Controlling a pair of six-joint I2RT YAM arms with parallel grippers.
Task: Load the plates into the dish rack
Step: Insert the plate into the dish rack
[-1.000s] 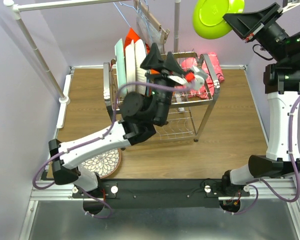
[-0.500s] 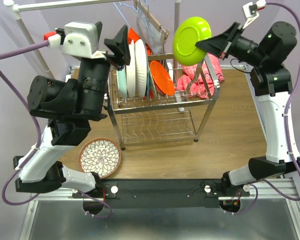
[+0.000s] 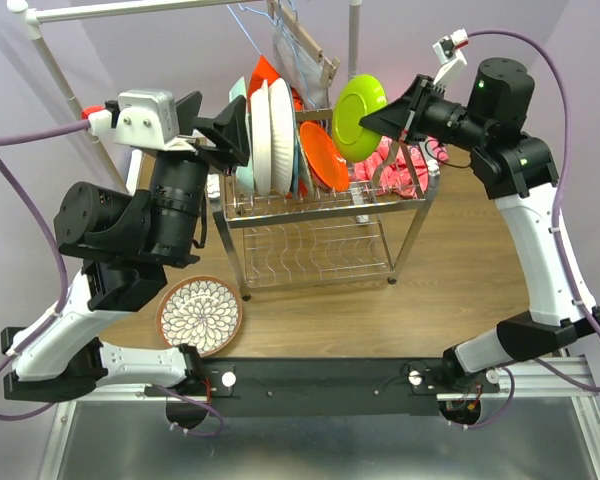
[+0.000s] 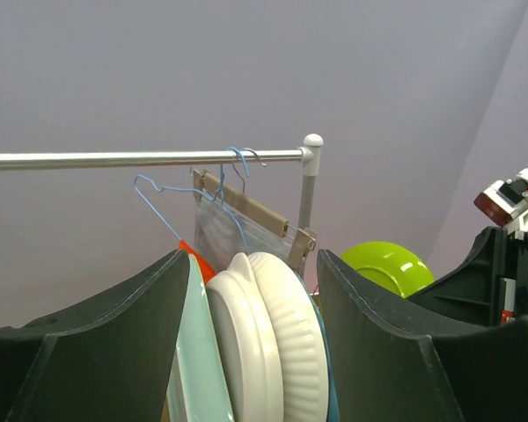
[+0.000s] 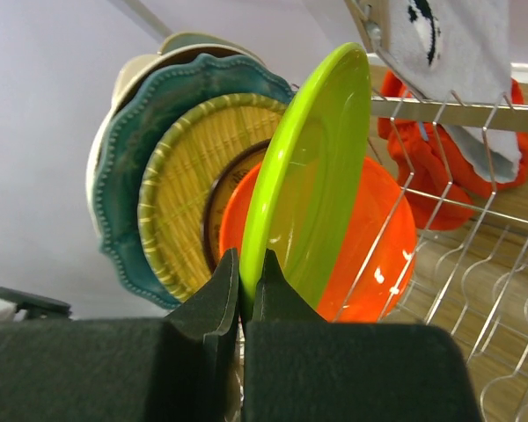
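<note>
My right gripper is shut on the rim of the lime green plate and holds it on edge above the right part of the dish rack, next to the orange plate. In the right wrist view, my gripper pinches the lime plate in front of the orange, yellow patterned and teal plates. The mint and white plates stand at the rack's left. My left gripper is open and empty beside them. A floral plate lies on the table.
A white clothes rail with hangers stands behind the rack. Red and pink cloths lie behind the rack's right end. A grey and white cloth hangs above the rack wires. The rack's lower shelf holds nothing.
My right arm has brought the lime plate down and left to the rack, beside the orange plate. My left arm has swung from over the rack to its left side.
</note>
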